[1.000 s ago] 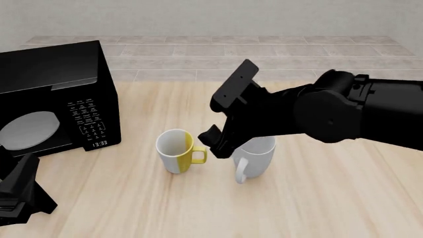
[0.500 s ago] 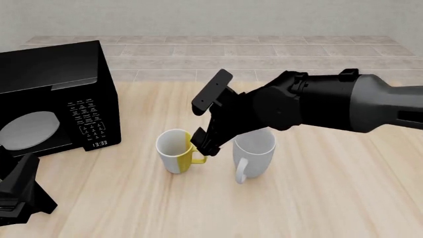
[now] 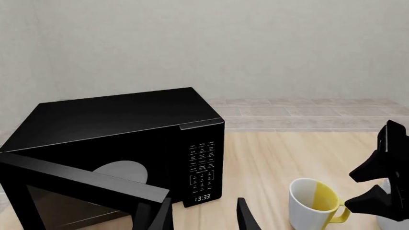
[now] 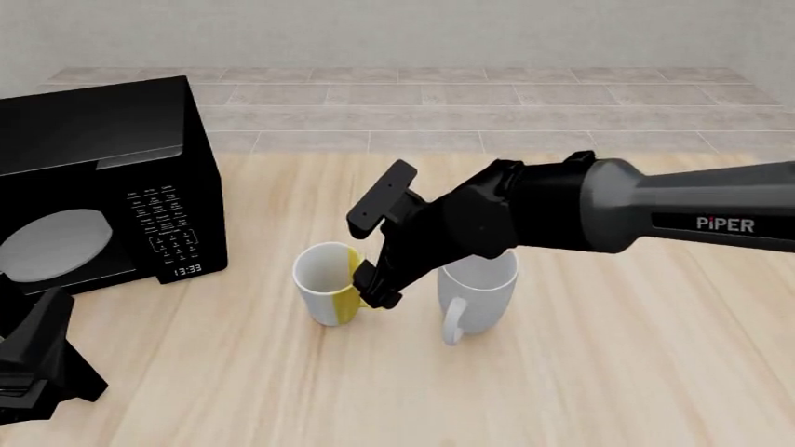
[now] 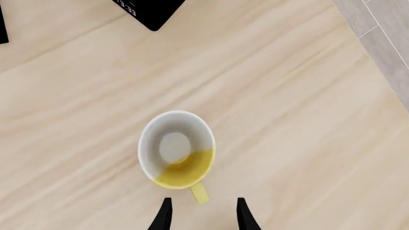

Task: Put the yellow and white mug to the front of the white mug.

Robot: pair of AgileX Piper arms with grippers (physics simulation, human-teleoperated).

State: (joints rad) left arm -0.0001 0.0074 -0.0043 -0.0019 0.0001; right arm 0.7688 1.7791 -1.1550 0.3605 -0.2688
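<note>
The yellow and white mug [image 4: 330, 282] stands upright on the wooden surface [image 4: 597, 372], just beside the white mug [image 4: 476, 296] on the side toward the microwave [image 4: 106, 182]. Its yellow handle [image 5: 199, 192] points toward the white mug.

My right hand [image 4: 376, 284] is down at that handle. In the right wrist view its two fingers [image 5: 164, 215] are spread, with the handle lined up with the gap between them and nothing gripped. The right arm [image 4: 584, 219] crosses above the white mug and hides part of its rim.

My left hand [image 3: 203, 218] hangs low beside the microwave, well apart from the yellow and white mug, fingers parted and empty. The microwave door [image 3: 76, 184] stands open; its clock reads 13:33.
</note>
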